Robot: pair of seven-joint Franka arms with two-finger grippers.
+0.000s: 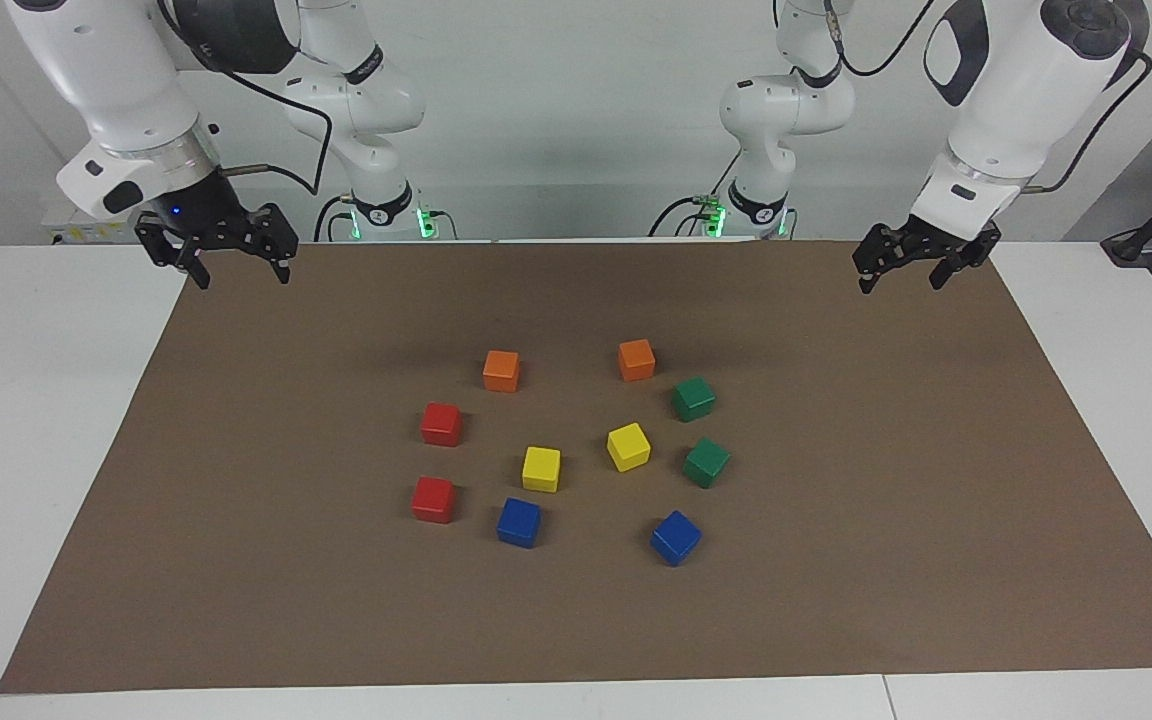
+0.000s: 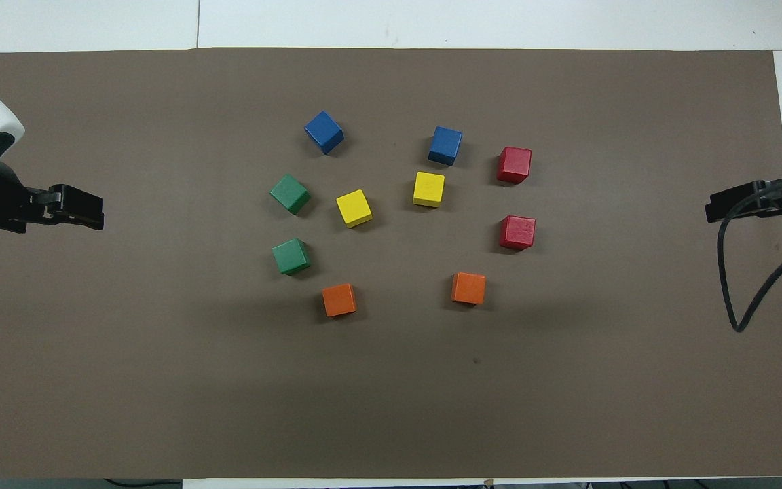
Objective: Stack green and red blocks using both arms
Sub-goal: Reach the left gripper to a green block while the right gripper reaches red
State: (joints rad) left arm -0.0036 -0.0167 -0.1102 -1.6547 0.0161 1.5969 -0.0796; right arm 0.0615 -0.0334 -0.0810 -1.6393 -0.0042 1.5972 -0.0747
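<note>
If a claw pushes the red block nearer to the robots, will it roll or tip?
The red block is a flat-faced cube, so it probably slides rather than rolls. It sits low and square on the brown mat, so tipping seems unlikely.

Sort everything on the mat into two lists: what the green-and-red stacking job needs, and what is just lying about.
Needed:
green block nearer the robots
green block farther from them
red block nearer the robots
red block farther from them
left hand, open, waiting over the mat's edge
right hand, open, waiting likewise

Lying about:
orange blocks
yellow blocks
blue blocks
</note>
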